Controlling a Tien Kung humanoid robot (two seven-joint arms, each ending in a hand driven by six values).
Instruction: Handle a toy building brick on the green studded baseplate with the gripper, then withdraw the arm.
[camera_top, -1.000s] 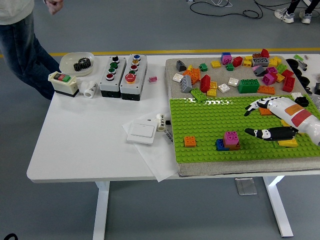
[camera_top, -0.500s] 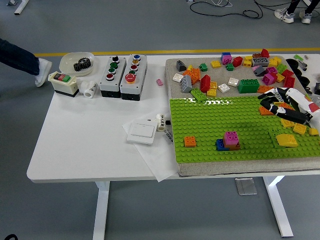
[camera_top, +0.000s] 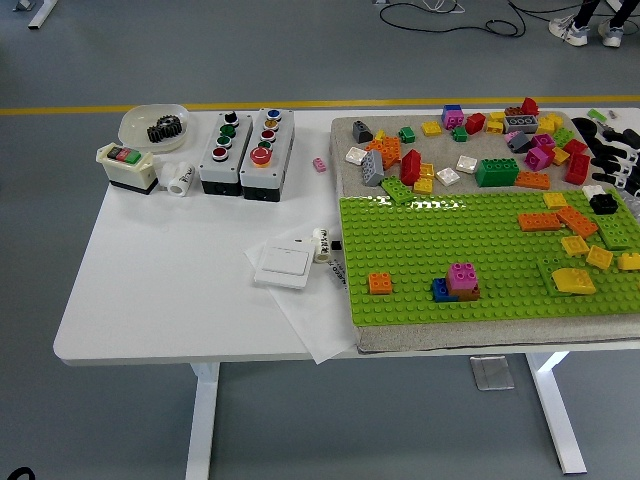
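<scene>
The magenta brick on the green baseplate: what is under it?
The magenta brick sits on a brown brick, with a blue brick touching on the left, all on the green baseplate. Whether more bricks lie beneath is hidden.

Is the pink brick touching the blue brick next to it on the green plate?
Touching. The head view shows the pink brick pressed against the blue brick with no gap on the green plate.
</scene>
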